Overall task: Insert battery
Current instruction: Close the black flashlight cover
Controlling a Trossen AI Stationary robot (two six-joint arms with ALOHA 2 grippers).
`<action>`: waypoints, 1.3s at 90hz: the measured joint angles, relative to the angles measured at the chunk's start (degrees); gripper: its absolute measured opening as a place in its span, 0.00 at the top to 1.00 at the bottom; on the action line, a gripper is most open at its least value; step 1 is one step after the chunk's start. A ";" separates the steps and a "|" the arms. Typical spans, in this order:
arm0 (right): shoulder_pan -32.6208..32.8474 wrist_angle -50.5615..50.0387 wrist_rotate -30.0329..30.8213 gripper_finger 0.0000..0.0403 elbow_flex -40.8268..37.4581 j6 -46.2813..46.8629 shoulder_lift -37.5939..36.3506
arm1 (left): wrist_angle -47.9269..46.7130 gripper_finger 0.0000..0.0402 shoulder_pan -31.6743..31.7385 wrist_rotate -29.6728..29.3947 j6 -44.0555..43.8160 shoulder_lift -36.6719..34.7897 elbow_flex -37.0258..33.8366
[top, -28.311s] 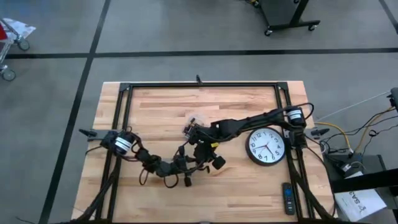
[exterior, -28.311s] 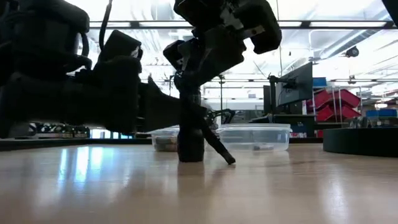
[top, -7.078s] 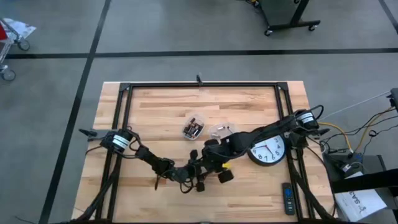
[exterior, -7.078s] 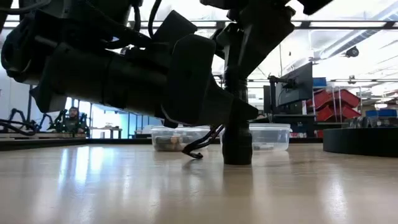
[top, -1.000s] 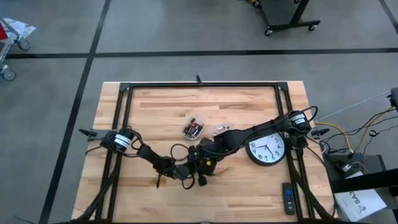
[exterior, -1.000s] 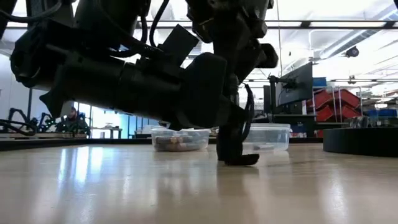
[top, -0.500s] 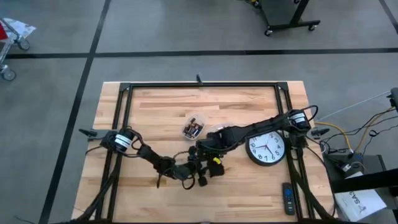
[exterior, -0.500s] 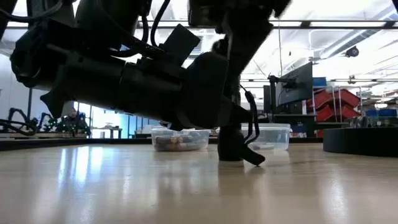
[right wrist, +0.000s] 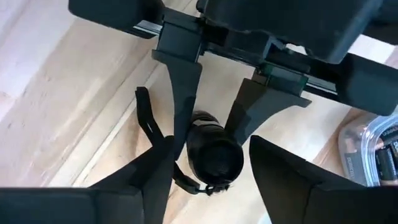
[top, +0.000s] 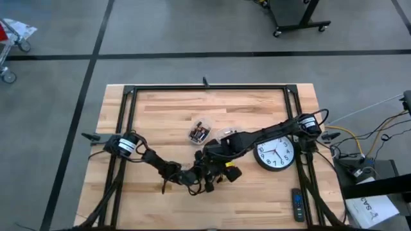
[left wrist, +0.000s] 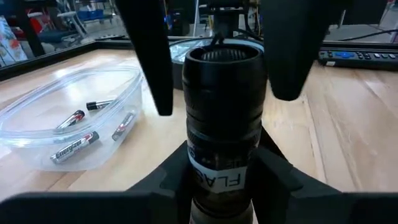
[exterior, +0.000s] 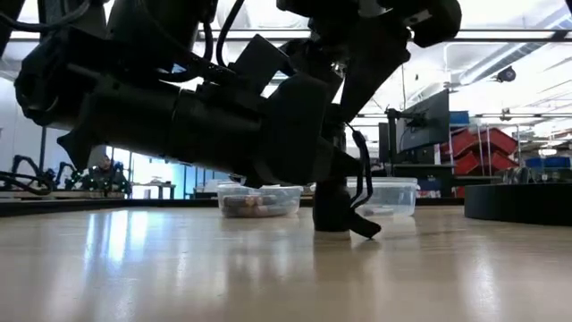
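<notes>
We found the flashlight (left wrist: pixel 221 130) standing upright at the lower middle of the table (top: pixel 160 109) in the high view, a black cylinder with ribbed rings round its body, an open round top end and a white band printed with the letters "FLAS" low on its side. A thin black wrist strap (right wrist: pixel 149 127) trailed from it onto the wood. The left gripper (left wrist: pixel 221 180) was closed on the flashlight, one dark finger pressed to each side of the lower body near the white band. The right gripper (right wrist: pixel 208 165) hung directly over the flashlight's open end, its fingers (right wrist: pixel 155 180) spread wide and holding nothing, one on each side of the cylinder's top without touching it. In the low view the flashlight (exterior: pixel 332 207) stood on the tabletop at centre frame, with the left arm's bulk filling the left of the frame. Just above the grippers in the high view sat a clear plastic tub (top: pixel 200 132) with several batteries (left wrist: pixel 74 146) lying loose in it, and a second clear tub (top: pixel 226 135) just to its right. A wall clock (top: pixel 275 151) lay face up towards the right edge, and a remote control (top: pixel 297 205) lay at the lower right corner.
</notes>
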 joint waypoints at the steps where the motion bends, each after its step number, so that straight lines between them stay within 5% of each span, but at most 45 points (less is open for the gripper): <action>1: 0.00 0.00 0.00 0.58 0.00 -0.01 0.00 | 0.00 0.76 0.00 0.00 0.00 0.00 0.00; 22: 0.09 -0.09 0.20 0.71 0.14 1.22 0.91 | 0.02 0.76 0.02 -0.02 -0.04 0.00 0.00; 42: 0.13 -0.50 1.69 0.76 0.26 12.95 1.23 | 0.02 0.76 0.02 -0.04 -0.46 0.00 0.00; 88: 0.29 0.53 4.99 0.76 0.11 68.70 1.44 | 0.13 0.76 0.07 -0.04 -1.18 0.00 0.00; 104: -0.58 0.14 2.54 0.58 1.03 66.68 1.94 | -0.02 0.76 0.02 -0.39 -0.84 0.00 0.00; 117: -1.38 -0.10 1.86 0.46 3.28 55.68 1.75 | -0.04 0.76 0.02 -0.38 -0.83 0.01 0.00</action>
